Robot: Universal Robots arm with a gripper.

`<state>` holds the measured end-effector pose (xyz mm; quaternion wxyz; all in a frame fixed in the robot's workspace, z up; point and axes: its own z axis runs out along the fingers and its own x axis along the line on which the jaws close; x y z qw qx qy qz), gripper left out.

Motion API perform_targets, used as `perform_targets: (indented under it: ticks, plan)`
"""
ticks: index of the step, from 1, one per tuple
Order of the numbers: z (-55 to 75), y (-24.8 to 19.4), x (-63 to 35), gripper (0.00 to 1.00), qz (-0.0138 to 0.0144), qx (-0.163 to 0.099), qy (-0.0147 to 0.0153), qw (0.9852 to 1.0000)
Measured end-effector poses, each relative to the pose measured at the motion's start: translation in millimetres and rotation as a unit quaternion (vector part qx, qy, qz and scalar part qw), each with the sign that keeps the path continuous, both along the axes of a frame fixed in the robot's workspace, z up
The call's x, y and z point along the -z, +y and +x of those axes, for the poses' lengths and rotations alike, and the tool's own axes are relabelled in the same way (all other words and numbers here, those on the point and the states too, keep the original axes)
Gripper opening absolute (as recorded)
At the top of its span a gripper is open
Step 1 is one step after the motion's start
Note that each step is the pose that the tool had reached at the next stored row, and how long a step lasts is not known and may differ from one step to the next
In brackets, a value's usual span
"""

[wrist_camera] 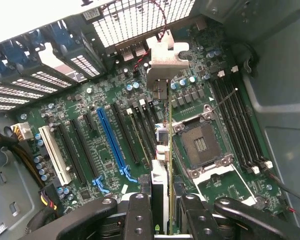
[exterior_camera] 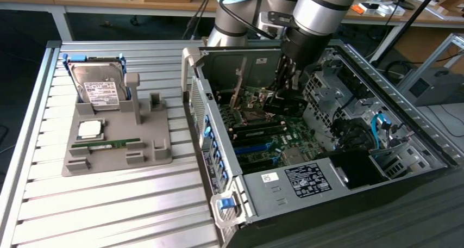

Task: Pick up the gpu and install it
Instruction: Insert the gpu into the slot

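Over the motherboard [wrist_camera: 85, 107], the gripper [wrist_camera: 165, 220] clamps the gpu [wrist_camera: 166, 57] edge-on between closed jaws; turn the card parallel to the expansion slots [wrist_camera: 112, 142] and lower it vertically.

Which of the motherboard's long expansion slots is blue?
The single blue plastic slot, flanked by black slots; the white plastic slot ends the row.

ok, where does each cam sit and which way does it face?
Exterior view: off the arm, raised, looking down at the table and open computer case; the arm reaches into the case.
Wrist view: on the wrist, looking along the gripper, shut on the gpu, at the motherboard.
Shared: the motherboard's CPU socket.
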<state>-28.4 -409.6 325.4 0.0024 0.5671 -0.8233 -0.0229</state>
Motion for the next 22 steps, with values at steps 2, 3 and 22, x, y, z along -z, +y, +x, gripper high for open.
perform_targets:
  ticks: [2,3,22]
  plan:
    - [0.0,0.0,0.0,0.27,0.0000,-0.003,0.0000,1.0000]
    - [0.0,0.0,0.0,0.27,0.0000,-0.004,0.0000,1.0000]
    - [0.0,0.0,0.3,0.27,0.0000,-0.033,0.0000,0.9995]
